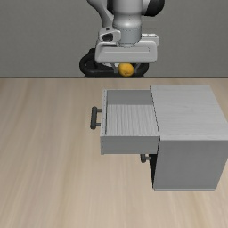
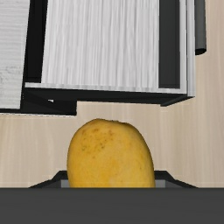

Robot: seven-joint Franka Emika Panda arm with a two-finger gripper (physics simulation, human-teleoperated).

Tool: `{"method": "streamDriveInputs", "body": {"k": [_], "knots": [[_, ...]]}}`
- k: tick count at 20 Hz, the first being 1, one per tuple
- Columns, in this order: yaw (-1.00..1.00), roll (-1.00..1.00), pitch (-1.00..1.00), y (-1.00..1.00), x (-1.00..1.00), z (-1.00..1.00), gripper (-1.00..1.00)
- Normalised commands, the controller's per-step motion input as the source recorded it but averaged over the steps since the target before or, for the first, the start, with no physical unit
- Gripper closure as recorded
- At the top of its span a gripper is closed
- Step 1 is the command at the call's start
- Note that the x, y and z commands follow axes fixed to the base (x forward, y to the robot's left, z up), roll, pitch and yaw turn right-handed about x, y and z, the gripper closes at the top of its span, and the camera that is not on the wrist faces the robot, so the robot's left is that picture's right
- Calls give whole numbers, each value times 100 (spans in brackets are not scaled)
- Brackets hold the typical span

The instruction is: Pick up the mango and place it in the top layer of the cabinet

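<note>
The end effector [image 1: 127,61] is clamped on the mango [image 2: 111,155], held over the tabletop [image 1: 44,160] near the cabinet's [image 1: 187,125] open top drawer [image 1: 132,114]. Pickup looks done; carrying over and release remain.

Mango [image 2: 109,153] yellow-orange, brown-speckled; cabinet [image 1: 189,134] grey; drawer [image 1: 132,114] pale grey, striped; table [image 1: 44,169] light wood-grain.
</note>
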Motion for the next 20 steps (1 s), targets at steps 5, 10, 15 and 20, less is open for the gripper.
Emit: {"method": "streamDriveInputs", "body": {"k": [5, 10, 15, 20], "knots": [[0, 0, 0, 0, 100, 0, 100], [0, 0, 0, 0, 100, 0, 100], [0, 0, 0, 20, 20, 0, -100], [0, 0, 0, 0, 0, 0, -100]]}}
